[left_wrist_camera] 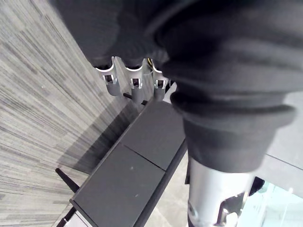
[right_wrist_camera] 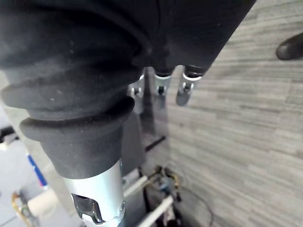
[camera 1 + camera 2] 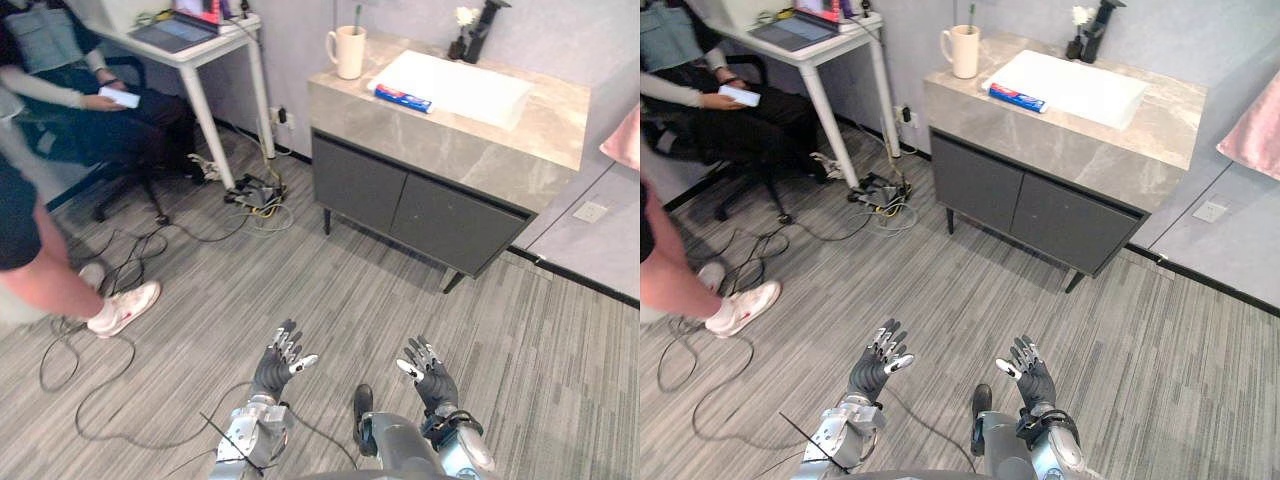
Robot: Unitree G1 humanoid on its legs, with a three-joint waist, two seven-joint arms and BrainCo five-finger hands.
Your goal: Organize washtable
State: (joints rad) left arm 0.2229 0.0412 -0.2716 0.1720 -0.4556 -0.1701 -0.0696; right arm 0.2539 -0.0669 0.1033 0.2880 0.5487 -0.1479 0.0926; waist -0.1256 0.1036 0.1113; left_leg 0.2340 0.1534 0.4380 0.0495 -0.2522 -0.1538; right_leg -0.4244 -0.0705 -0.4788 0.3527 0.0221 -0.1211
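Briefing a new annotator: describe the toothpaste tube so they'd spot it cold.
Against the wall stands a grey cabinet with a stone top, a white basin set in it. The tube lies flat at the basin's edge on the side nearest the mug. It alone is blue, red and white, and it lies down while mug and tap stand.
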